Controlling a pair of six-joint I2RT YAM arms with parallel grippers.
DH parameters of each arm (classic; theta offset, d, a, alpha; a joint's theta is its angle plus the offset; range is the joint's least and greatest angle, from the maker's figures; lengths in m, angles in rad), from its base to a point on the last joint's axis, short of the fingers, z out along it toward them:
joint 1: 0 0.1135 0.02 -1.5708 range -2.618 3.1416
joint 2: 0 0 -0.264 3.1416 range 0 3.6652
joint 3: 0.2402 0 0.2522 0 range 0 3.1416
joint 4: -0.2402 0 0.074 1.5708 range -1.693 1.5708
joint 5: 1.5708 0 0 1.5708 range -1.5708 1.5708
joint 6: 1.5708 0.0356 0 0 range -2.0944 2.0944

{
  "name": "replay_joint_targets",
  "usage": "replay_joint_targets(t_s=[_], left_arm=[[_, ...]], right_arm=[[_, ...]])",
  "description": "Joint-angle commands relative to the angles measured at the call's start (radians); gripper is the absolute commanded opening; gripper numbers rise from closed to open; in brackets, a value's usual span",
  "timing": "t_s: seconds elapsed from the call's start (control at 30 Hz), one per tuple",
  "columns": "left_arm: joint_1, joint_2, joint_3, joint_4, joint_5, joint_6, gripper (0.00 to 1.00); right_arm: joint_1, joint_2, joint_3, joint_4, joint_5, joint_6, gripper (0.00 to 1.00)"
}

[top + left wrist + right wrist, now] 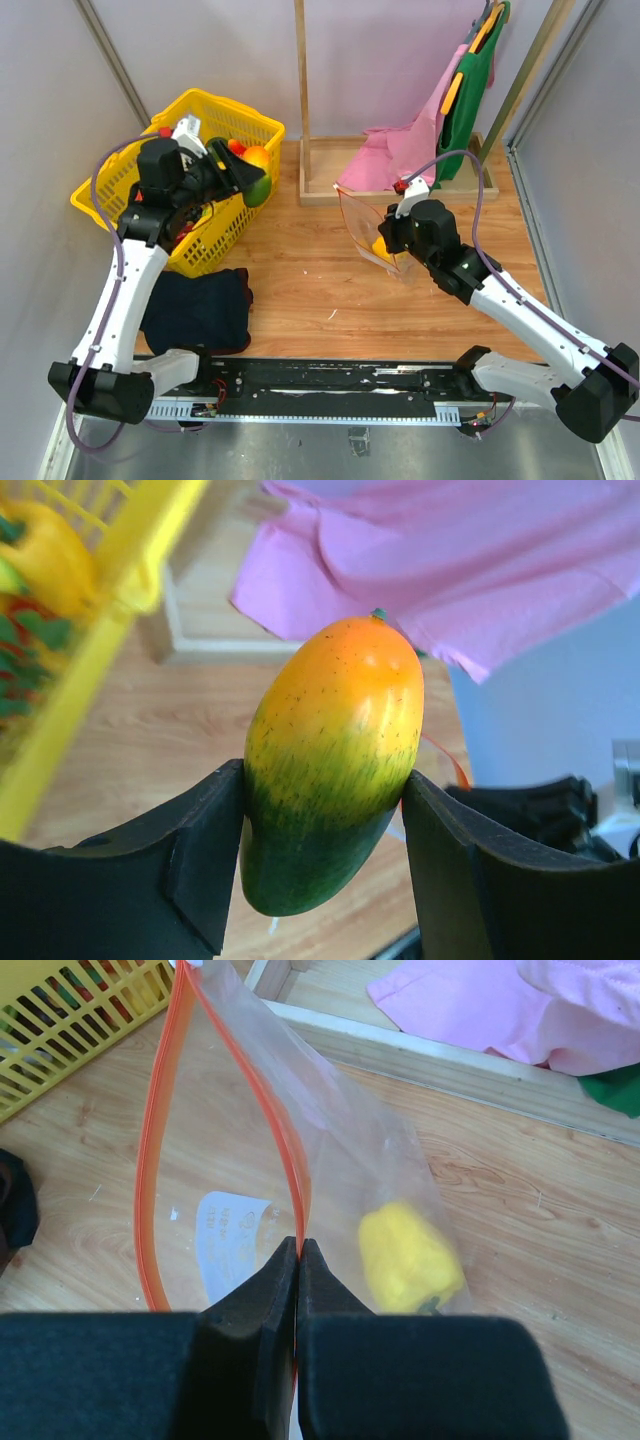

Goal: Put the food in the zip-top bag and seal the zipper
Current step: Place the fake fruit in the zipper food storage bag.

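Observation:
My left gripper [250, 180] is shut on a toy mango [330, 750], orange on top and green below, held in the air beside the yellow basket's right rim; the mango also shows in the top view [258, 172]. My right gripper [300, 1250] is shut on one red-orange zipper strip [290, 1150] of the clear zip-top bag [350, 1160], holding its mouth open. The bag [368, 222] stands on the wooden table mid-right. A yellow toy pepper [410, 1258] lies inside it. A white label [230, 1240] shows through the plastic.
The yellow basket [120, 180] at the far left holds more toy food. A dark cloth [200, 305] lies in front of it. A wooden rack base [320, 190] with a pink cloth [400, 150] and green garment [465, 110] stands behind the bag.

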Motion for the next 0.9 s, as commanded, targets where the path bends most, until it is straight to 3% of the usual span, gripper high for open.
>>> replay_joint_targets(t_s=[0.0,0.37,0.87], left_arm=[[-0.101,-0.051,-0.077,0.069,0.024,-0.09,0.23],[-0.45,0.028,-0.146,0.209,-0.023,-0.227,0.22],[-0.59,0.18,-0.162,0.228,-0.03,-0.399,0.19]], right_arm=[[-0.009,0.004,0.031,0.007,-0.018,0.017,0.01],[0.006,-0.002,0.034,0.011,-0.025,0.042,0.01],[0.017,-0.018,0.029,0.023,-0.023,0.034,0.01]])
